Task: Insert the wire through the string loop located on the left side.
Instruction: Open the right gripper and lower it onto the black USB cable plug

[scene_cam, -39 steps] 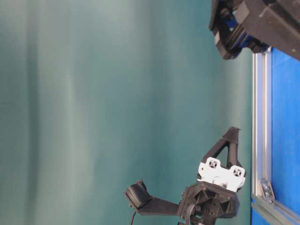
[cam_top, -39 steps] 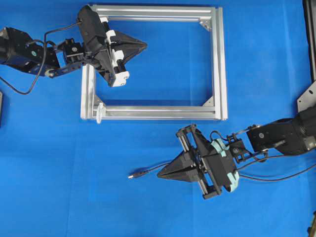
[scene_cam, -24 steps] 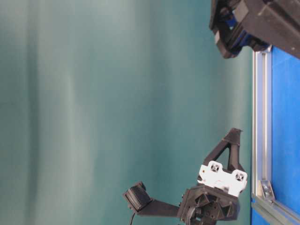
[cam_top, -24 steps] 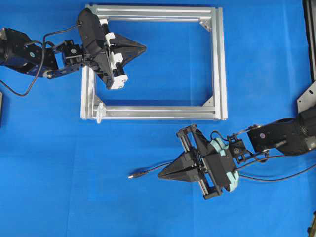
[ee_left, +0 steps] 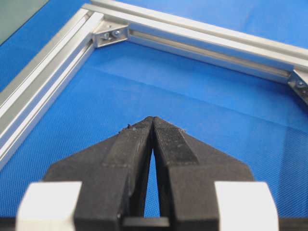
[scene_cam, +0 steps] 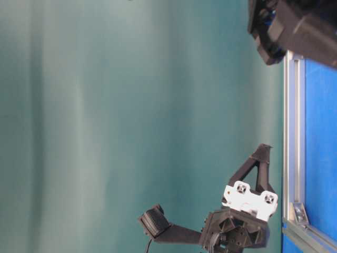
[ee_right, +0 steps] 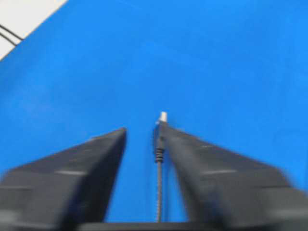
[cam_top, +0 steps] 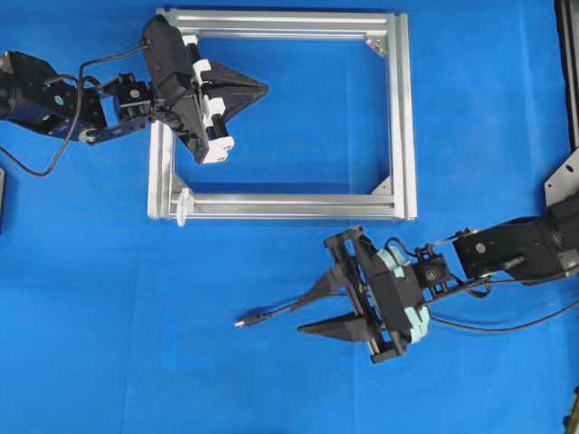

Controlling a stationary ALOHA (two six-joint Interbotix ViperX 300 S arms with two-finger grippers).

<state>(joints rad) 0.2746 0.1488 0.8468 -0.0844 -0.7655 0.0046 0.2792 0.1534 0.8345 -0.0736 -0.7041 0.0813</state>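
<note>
The wire (cam_top: 271, 316), thin and black with a small silver-tipped plug, lies on the blue desk (cam_top: 109, 344) between the parted fingers of the right hand (cam_top: 309, 311), ungripped, while the left hand (cam_top: 262, 87), closed and empty, hangs inside the aluminium frame (cam_top: 403, 117), whose lower-left corner carries the tiny whitish string loop (cam_top: 183, 209).

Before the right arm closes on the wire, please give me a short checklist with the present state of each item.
1. Right gripper open: ok.
2. Wire between its fingers: ok in both views.
3. Plug tip free ahead of the fingers: ok.
4. String loop at the frame lower left corner, unobstructed: ok.
5. Left gripper shut, away from the loop: ok.
6. Gripper low enough to catch the wire: cannot tell.
</note>
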